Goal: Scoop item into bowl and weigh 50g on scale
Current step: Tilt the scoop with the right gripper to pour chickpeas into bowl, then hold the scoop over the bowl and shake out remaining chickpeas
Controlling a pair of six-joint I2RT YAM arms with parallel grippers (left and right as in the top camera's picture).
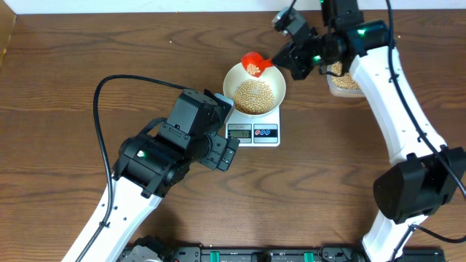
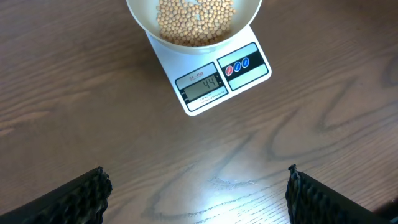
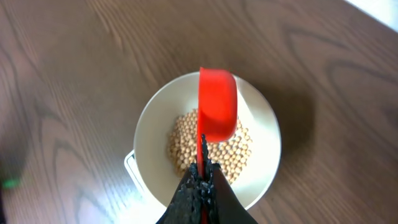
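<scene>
The cream bowl (image 1: 231, 78) sits on the white scale (image 1: 253, 133) and holds a heap of tan beans (image 1: 254, 96). My right gripper (image 1: 285, 60) is shut on the handle of a red scoop (image 1: 253, 64), which hangs tilted over the bowl's far rim with a few beans in it. In the right wrist view the scoop (image 3: 217, 102) hangs above the beans (image 3: 186, 146), with the right gripper (image 3: 203, 173) clamped on its thin handle. My left gripper (image 2: 198, 199) stands open over bare table in front of the scale (image 2: 168, 59), whose display (image 2: 200, 86) reads about 44.
A clear plastic tub (image 1: 342, 81) with more beans stands right of the bowl, partly hidden by the right arm. The left arm's body (image 1: 182, 142) lies just left of the scale. Dark wood table (image 1: 73, 73) extends all around.
</scene>
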